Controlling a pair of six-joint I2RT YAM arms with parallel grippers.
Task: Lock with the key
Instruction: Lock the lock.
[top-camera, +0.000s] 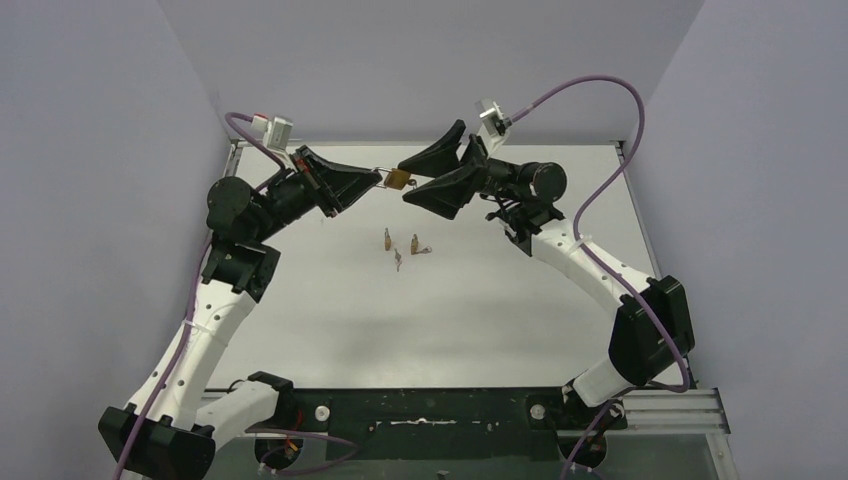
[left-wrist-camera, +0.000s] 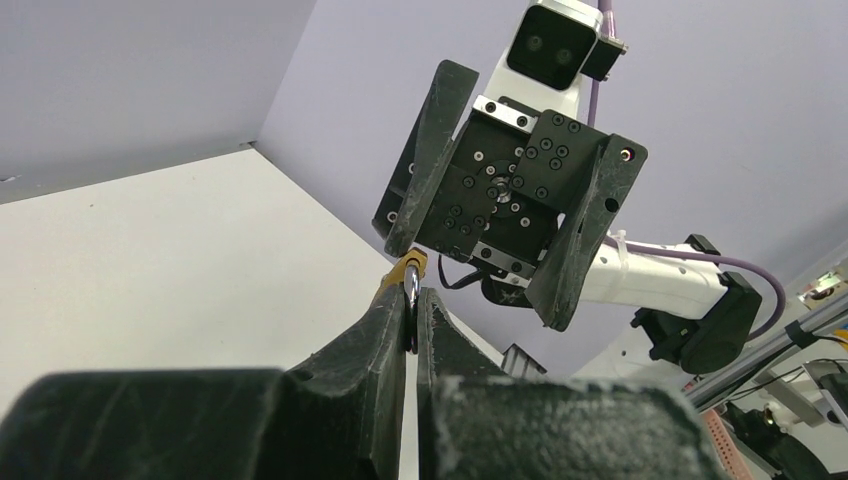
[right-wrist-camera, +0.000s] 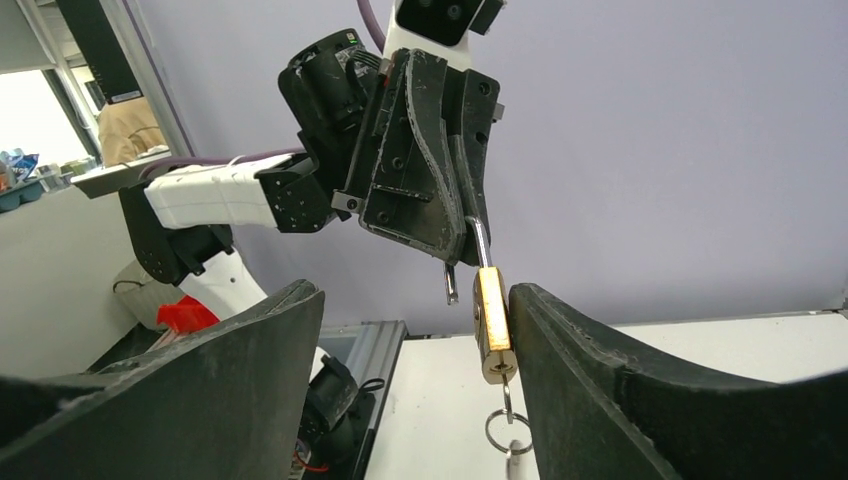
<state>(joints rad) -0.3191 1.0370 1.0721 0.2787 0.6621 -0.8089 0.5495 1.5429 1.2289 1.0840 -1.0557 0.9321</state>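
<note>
L gripper, upper centre, is clamped on the padlock shackle, holding it sideways w/ key end toward the R gripper, presumably so the wide-open, empty R gripper can turn it.

White table is seen filling the middle of the top frame, walled in by pale partitions on the left, right and upper sides. Three small brass-coloured pieces are noted lying on it just above centre: one upper left, one to the right, one lowest. They are grouped near each other; too small to be identified. A dark strip is recorded along the table's bottom edge.
</note>
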